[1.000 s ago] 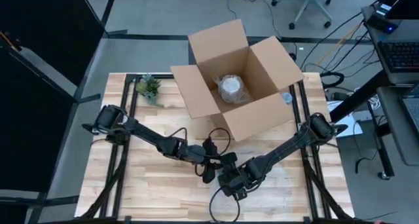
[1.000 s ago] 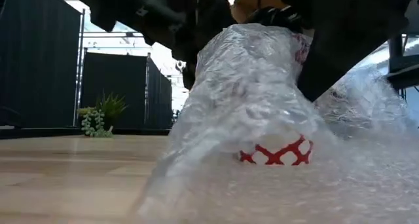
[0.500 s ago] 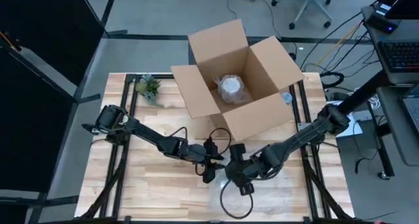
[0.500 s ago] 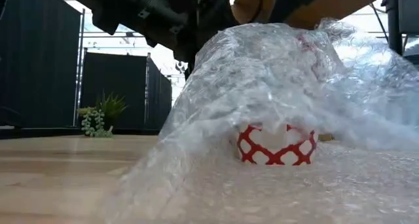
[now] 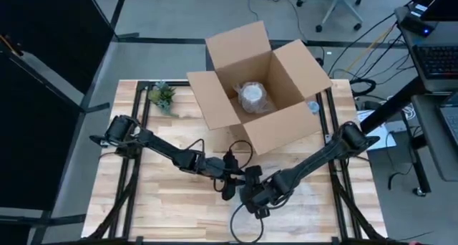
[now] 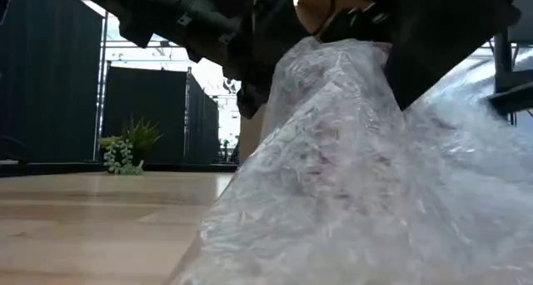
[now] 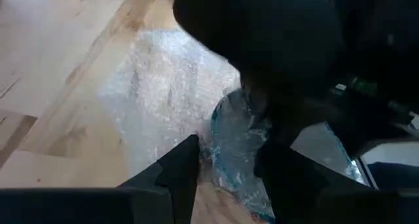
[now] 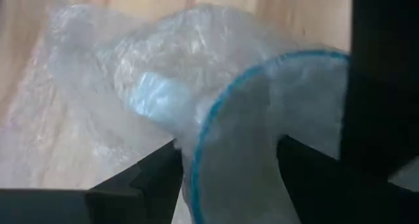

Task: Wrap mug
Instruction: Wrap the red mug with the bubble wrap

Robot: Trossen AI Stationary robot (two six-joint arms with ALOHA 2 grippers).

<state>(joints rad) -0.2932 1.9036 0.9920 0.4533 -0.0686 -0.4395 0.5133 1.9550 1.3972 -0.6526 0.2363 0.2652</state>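
A sheet of clear bubble wrap (image 6: pixel 350 177) is heaped over the mug near the table's middle and hides it in the low view. Only the mug's blue rim (image 8: pixel 219 109) shows through the wrap, in both wrist views. My left gripper (image 5: pixel 230 180) comes at the mug from the table's left. My right gripper (image 5: pixel 252 195) meets it from the right, and the rest of the wrap (image 5: pixel 297 195) trails on the table to the right. In the left wrist view the right arm stands dark above the mug's rim (image 7: pixel 218 139). My left gripper straddles the mug's wall at the rim (image 7: pixel 216 152), one finger (image 7: pixel 288 178) inside the opening and one (image 7: pixel 180 175) outside, wrap bunched at the outer finger. It slants down from the table's left. My right gripper is open around the bubble wrap where it lies over the mug's rim (image 8: pixel 196 152), one finger (image 8: pixel 314 175) over the opening and one (image 8: pixel 147 181) outside the wall. Several crumpled layers lie between the fingers. The wrap drapes slack down to the table on the near side.
An open cardboard box (image 5: pixel 286 130) stands at the far middle of the table, with a wrapped item (image 5: pixel 252 96) inside. A small potted plant (image 5: pixel 162 94) sits at the far left. Bare wood lies along the table's near and left parts.
My right gripper lifted the bubble wrap up and toward the right, baring the mug's red-patterned base in the low view. It has come back down over the mug toward my left gripper. The wrap now falls over the near side and hides the mug.
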